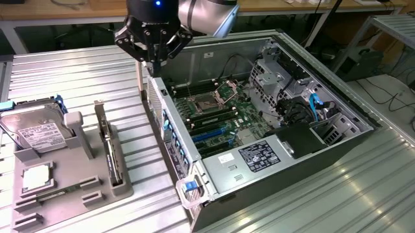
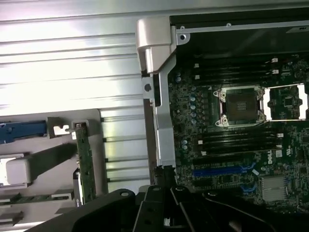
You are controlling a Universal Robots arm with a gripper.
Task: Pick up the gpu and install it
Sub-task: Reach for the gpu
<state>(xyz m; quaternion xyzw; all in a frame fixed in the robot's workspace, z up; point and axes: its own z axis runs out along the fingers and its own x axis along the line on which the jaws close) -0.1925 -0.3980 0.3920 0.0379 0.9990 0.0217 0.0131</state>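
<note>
The gpu (image 1: pixel 112 154) stands on edge in a slot of the grey tray (image 1: pixel 71 194), bracket end uppermost toward twelve o'clock, likely so its thin top edge is free for a pinch from above. The hard drive (image 1: pixel 39 131) sits at its ten o'clock. Up at the card's one o'clock the gripper (image 1: pixel 155 60) hovers over the rear wall of the open computer case (image 1: pixel 170 141), fingertips drawn together and empty, well apart from the card, while the motherboard (image 1: pixel 220 121) lies face-up at three o'clock, ready for a straight drop-in.
</note>
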